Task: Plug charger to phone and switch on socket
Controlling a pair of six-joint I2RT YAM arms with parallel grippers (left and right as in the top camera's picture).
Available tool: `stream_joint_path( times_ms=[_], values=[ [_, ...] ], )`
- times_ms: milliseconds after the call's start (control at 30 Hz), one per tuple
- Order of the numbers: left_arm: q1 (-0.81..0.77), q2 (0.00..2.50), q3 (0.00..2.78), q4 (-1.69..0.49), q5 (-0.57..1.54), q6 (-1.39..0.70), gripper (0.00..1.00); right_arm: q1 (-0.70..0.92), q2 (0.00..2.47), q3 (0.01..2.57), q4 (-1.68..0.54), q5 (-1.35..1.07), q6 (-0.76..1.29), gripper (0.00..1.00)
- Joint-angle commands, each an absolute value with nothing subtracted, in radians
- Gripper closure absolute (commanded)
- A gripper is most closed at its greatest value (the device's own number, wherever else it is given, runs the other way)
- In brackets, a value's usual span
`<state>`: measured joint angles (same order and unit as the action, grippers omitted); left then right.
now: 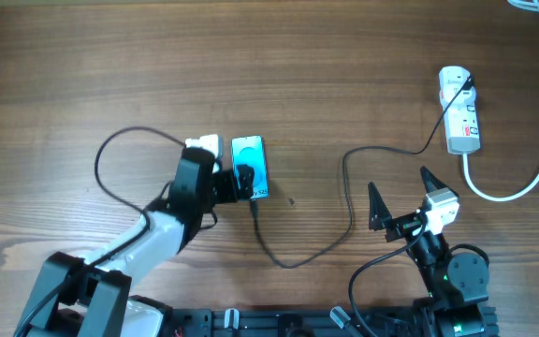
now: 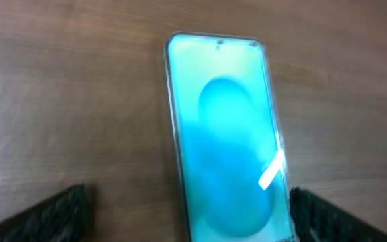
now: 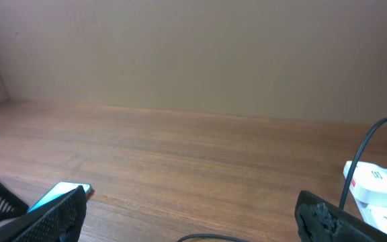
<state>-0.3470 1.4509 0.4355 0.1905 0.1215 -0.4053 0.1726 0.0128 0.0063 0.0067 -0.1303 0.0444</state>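
Note:
The phone (image 1: 249,161) lies flat on the table with its teal screen up, and it fills the middle of the left wrist view (image 2: 224,134). My left gripper (image 1: 240,180) is open over the phone's near end, its fingers (image 2: 187,225) on either side, the right one close to the edge. The charger, a thin black cable (image 1: 344,187), runs from the socket (image 1: 458,108) in a loop to the phone's near end. Its tip is hidden by my gripper. My right gripper (image 1: 402,195) is open and empty, well right of the phone. Its view (image 3: 190,228) shows the phone (image 3: 62,191) and the socket (image 3: 378,185).
A thick white cord (image 1: 522,192) curves from the socket to the table's right edge. A second thin black loop (image 1: 110,150) lies left of my left arm. The small white block (image 1: 204,145) beside the phone's left side is part of my left gripper.

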Motion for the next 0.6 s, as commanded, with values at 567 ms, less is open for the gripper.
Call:
stream_joint_path(
  times_ms=[567],
  values=[
    [-0.085, 0.716, 0.005, -0.068, 0.196, -0.344, 0.00, 0.173, 0.005, 0.005, 0.009, -0.136, 0.055, 0.00]
  ],
)
